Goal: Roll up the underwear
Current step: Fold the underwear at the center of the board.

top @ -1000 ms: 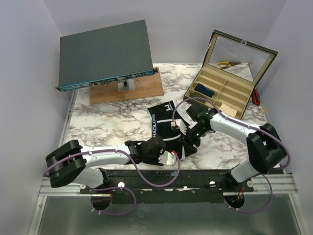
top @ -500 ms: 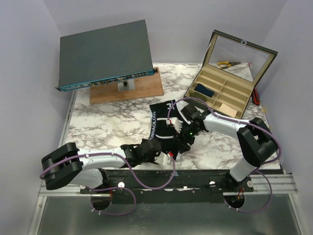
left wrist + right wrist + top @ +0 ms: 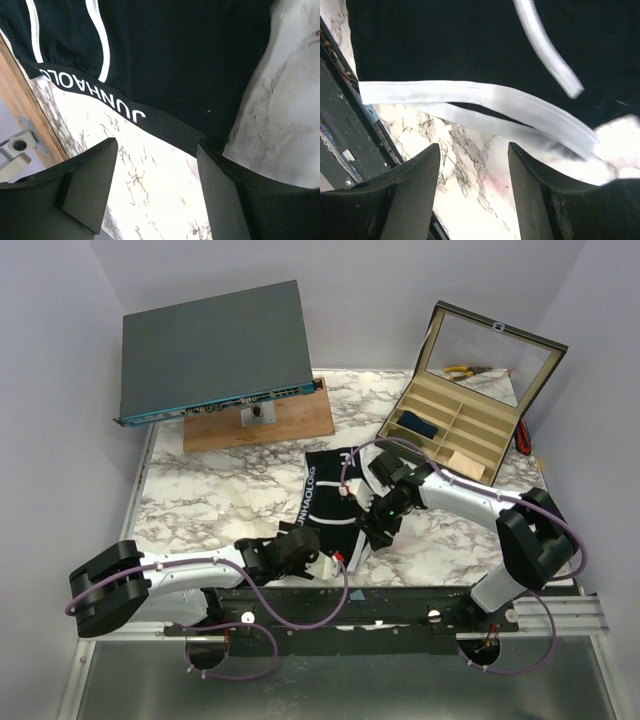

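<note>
Your underwear [image 3: 322,492] lies spread flat on the marble table [image 3: 200,502], about mid-table. It is on the near side of the wooden board [image 3: 300,422] and to the left of the compartment box [image 3: 436,454]. Your left gripper [image 3: 342,558] sits low at the garment's left edge with its fingers parted wide. In the left wrist view only bare marble shows between them, and the lettered waistband [image 3: 160,125] runs just beyond the tips. The right-hand finger [image 3: 230,200] reaches the band's edge, but you cannot tell whether it touches the cloth. Your right gripper [image 3: 366,536] is at the garment's near right corner, fingers likewise spread and gripping nothing. Its wrist view shows two loose white trim strips [image 3: 485,97] lying across the marble just past the fingertips, with black fabric beyond. A small dark blue roll [image 3: 416,426] sits in a left compartment of the box, well apart from both grippers.
</note>
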Tool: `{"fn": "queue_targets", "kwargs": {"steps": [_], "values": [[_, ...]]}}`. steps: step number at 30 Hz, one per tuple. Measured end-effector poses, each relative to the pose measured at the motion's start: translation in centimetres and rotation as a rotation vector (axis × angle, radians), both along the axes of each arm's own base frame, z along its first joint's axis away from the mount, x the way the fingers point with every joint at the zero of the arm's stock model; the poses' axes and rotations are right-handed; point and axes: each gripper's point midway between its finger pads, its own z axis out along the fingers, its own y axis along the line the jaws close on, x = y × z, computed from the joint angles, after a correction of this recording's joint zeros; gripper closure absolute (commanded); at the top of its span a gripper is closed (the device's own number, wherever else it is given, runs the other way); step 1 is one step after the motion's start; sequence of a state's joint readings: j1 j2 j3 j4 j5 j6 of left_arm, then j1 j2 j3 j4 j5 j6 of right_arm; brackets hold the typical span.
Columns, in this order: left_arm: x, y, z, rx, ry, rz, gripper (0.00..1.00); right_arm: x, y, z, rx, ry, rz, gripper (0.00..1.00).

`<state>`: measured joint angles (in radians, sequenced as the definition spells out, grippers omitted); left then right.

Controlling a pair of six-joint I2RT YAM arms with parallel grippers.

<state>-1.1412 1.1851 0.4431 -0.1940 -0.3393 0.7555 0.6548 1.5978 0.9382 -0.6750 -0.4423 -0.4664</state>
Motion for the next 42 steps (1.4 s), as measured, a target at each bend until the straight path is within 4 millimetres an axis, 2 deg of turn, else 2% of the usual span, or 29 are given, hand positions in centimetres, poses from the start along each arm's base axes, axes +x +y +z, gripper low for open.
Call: {"fn": "queue_targets", "kwargs": {"steps": [3,6,10,15,18,21,23,26,30,32,34,37,42], "values": [[-0.3,0.5,0.3,-0.005,0.010,0.012,0.11,1.2,0.4,2.2,0.015,-0.059,-0.006,0.40],[-0.8,1.0,0.6,-0.022,0.032,0.026,0.02,3.3,1.5,5.5,0.064,-0.162,-0.020,0.40],[-1.5,1.4,1.4,-0.072,0.063,0.042,0.01,5.4,2.1,7.9,0.102,-0.271,-0.061,0.40],[-1.3,1.5,3.2,-0.190,0.084,0.090,0.01,7.9,2.5,7.1,0.079,-0.333,-0.136,0.40],[-0.8,1.7,3.7,-0.242,0.098,0.125,0.01,9.4,2.7,5.3,0.044,-0.341,-0.175,0.40],[0.0,2.3,4.3,-0.301,0.130,0.182,0.01,9.7,2.8,3.5,0.014,-0.320,-0.173,0.40],[0.6,2.7,4.9,-0.348,0.159,0.226,0.01,9.0,2.8,2.9,0.020,-0.300,-0.142,0.40],[1.4,3.1,6.0,-0.420,0.184,0.269,0.01,7.8,3.1,3.5,0.069,-0.282,-0.090,0.40],[1.8,3.5,7.2,-0.504,0.220,0.310,0.01,5.4,4.0,5.8,0.155,-0.295,0.006,0.40],[2.1,4.0,7.4,-0.533,0.245,0.342,0.01,3.5,5.4,7.1,0.206,-0.311,0.080,0.40],[2.4,4.8,7.4,-0.558,0.268,0.387,0.01,1.4,6.6,7.5,0.236,-0.309,0.157,0.40],[3.2,6.1,8.1,-0.604,0.286,0.462,0.01,-2.5,7.8,6.4,0.243,-0.275,0.272,0.40],[5.0,8.0,10.7,-0.685,0.271,0.557,0.01,-8.2,7.3,3.2,0.191,-0.200,0.423,0.40]]}}
